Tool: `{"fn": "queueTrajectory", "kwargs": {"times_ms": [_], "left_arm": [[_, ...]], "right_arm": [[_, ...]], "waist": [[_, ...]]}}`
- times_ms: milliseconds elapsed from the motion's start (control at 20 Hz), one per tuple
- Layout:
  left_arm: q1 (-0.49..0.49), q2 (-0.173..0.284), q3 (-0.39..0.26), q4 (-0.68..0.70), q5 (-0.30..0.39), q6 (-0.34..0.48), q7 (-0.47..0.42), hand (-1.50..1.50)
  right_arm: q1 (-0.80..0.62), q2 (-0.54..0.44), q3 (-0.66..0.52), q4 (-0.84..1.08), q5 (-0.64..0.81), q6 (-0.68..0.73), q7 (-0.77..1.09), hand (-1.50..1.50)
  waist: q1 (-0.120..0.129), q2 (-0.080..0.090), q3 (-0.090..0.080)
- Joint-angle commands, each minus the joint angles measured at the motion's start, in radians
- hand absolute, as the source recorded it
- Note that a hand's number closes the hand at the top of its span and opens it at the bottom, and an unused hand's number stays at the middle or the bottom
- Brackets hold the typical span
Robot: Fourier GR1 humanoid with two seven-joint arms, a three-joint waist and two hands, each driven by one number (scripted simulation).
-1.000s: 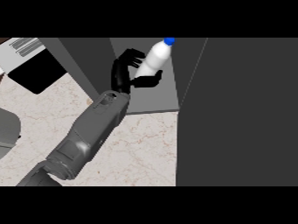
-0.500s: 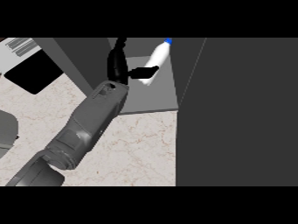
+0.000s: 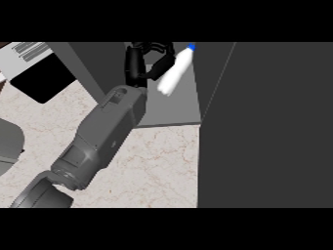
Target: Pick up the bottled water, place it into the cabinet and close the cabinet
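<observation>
At the far left, a white box (image 3: pixel 25 56) with a black front sat on the pale stone counter (image 3: pixel 155 161). In the middle, the grey arm reached up into the open grey cabinet (image 3: pixel 173 105), and the black left hand (image 3: pixel 141 62) had its fingers curled beside the bottled water (image 3: pixel 175 74), which was white with a blue cap and leaned over inside the cabinet. On the right stood the big dark cabinet door (image 3: pixel 284 122).

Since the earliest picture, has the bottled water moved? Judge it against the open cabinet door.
Yes. The bottled water, beside the left hand, has tilted slightly more upright, its base swinging a little right, toward the cabinet door, while its blue cap remains near the door's edge.
</observation>
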Motion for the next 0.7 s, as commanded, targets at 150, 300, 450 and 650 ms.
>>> {"fn": "queueTrajectory", "kwargs": {"times_ms": [150,300,450,650], "left_arm": [[0.023,-0.006,-0.019,-0.060,0.062,-0.109,-0.015,1.50],[0.095,-0.006,-0.122,-0.154,0.134,-0.064,-0.019,1.50],[0.154,-0.006,-0.189,-0.262,0.190,-0.171,0.057,1.50],[0.304,-0.006,-0.293,-0.425,0.265,-0.262,0.033,-1.50]], "right_arm": [[0.037,0.010,0.033,-0.106,-0.005,-0.014,0.072,-1.50],[0.018,-0.001,0.058,-0.156,0.018,-0.016,0.107,-1.50],[-0.014,0.010,0.064,-0.127,0.014,-0.025,0.116,-1.50],[0.039,-0.008,0.058,-0.160,0.027,-0.025,0.091,-1.50]], "waist": [[0.017,-0.016,0.002],[0.007,-0.018,0.001],[0.029,-0.022,0.001],[0.027,-0.028,0.000]]}}
